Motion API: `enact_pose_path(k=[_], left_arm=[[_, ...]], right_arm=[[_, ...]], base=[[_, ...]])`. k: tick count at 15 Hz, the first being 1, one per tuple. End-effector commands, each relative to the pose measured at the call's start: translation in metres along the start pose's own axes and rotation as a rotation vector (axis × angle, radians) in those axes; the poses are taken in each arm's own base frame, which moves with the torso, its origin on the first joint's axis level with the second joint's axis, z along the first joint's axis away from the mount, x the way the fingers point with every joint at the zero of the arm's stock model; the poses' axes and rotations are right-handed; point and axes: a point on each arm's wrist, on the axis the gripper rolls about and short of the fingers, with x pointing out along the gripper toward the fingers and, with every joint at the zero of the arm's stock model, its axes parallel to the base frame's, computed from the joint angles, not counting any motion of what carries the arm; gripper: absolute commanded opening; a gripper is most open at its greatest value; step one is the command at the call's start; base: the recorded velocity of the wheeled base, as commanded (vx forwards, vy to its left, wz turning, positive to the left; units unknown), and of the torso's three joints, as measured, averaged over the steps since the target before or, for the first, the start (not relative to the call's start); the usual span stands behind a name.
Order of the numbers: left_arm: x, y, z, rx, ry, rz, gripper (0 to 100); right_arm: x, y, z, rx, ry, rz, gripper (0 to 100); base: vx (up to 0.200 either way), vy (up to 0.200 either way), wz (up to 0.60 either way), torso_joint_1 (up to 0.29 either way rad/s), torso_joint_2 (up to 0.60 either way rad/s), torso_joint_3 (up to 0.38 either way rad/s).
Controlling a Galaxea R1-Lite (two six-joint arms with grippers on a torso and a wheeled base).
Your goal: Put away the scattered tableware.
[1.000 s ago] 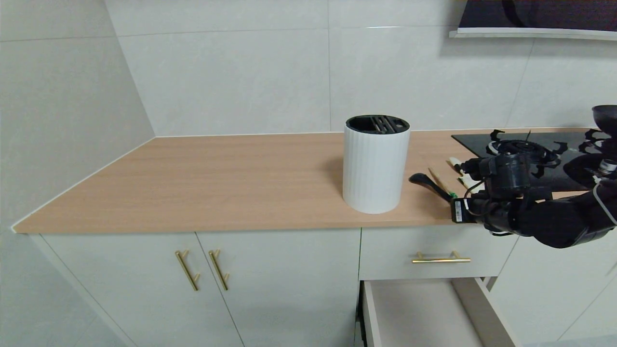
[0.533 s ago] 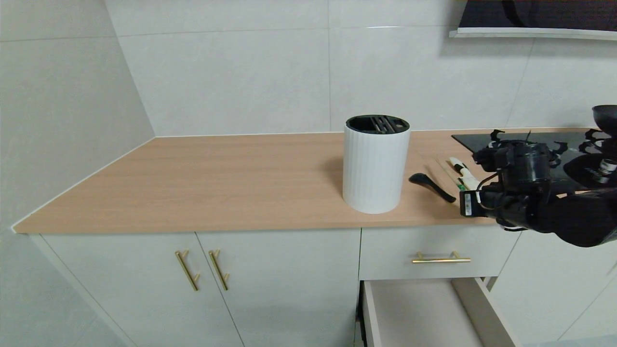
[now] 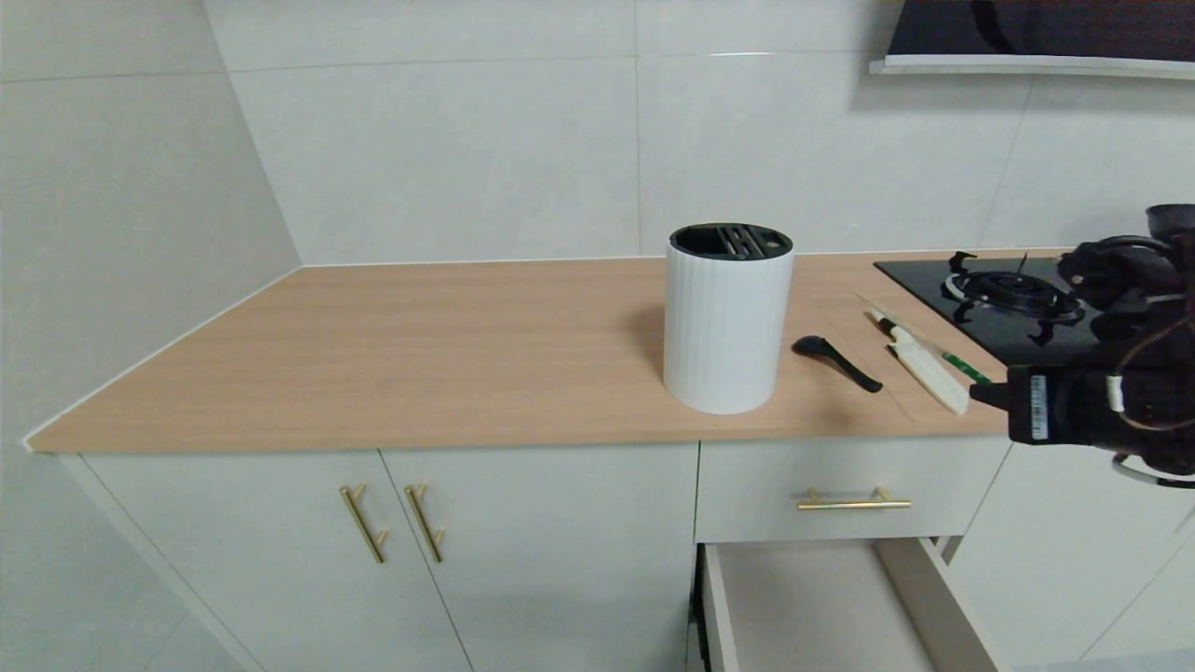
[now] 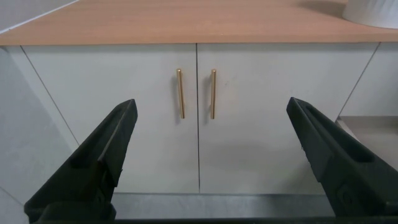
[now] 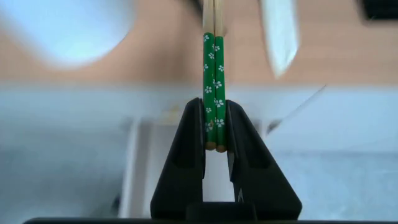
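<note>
Tableware on the bench (image 3: 420, 355), at its right end. Below the bench front, an open drawer (image 3: 822, 597). At the far right, a black hob (image 3: 1004, 299). Left of the scattered pieces, a white ribbed holder (image 3: 727, 327) with a black slotted top. Then, from bigger to smaller: cream-handled knife (image 3: 924, 366), black spoon (image 3: 834, 361) near the holder, and a pair of green-ended chopsticks (image 5: 210, 62) just beside the knife on the hob side.

Right jaws closed on the chopsticks' green ends, just off the bench's front edge and above the drawer. Tips pointing back over the bench. Cannot tell whether the tips rest on the wood. Left jaws spread wide, holding nothing, low and facing the cabinet doors (image 4: 197, 93).

Likely step: carrying the pair to the holder, or possibly the drawer. Keep the pinch firm and both sticks parallel. Lift until the tips clear knife and spoon. Swing over the holder, tilt towards upright, line up with a slot before lowering. Release only once well seated. Beware one stick sliding out, since gripped at the very ends, and avoid nudging the holder.
</note>
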Motion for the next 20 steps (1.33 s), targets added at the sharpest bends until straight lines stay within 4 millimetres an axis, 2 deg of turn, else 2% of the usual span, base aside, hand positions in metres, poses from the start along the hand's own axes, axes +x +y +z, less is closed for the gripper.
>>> enact_pose_path(k=[1,3,6,11,16,17,20], left_arm=[[0.000,0.000,0.000,0.000,-0.001,0.000,100],[0.000,0.000,0.000,0.000,-0.001,0.000,100],[0.000,0.000,0.000,0.000,0.001,0.000,100],[0.000,0.000,0.000,0.000,-0.001,0.000,100],[0.000,0.000,0.000,0.000,-0.001,0.000,100],[0.000,0.000,0.000,0.000,-0.001,0.000,100],[0.000,0.000,0.000,0.000,0.001,0.000,100]], right_arm=[[-0.055,-0.005,-0.009,0.008,-0.071,0.134,0],[-0.063,-0.007,-0.020,-0.028,-0.065,0.168,0],[-0.061,-0.007,-0.033,-0.121,-0.029,0.173,0],[-0.060,0.005,-0.048,-0.176,0.020,0.250,0],[-0.059,0.008,-0.055,-0.211,0.040,0.272,0],[-0.062,0.009,-0.056,-0.214,0.037,0.340,0],[-0.063,0.009,-0.058,-0.227,0.039,0.360,0]], base=[[0.000,0.000,0.00,0.000,0.00,0.000],[0.000,0.000,0.00,0.000,0.00,0.000],[0.000,0.000,0.00,0.000,0.00,0.000],[0.000,0.000,0.00,0.000,0.00,0.000],[0.000,0.000,0.00,0.000,0.00,0.000],[0.000,0.000,0.00,-0.017,0.06,0.046],[0.000,0.000,0.00,-0.152,0.36,0.204]])
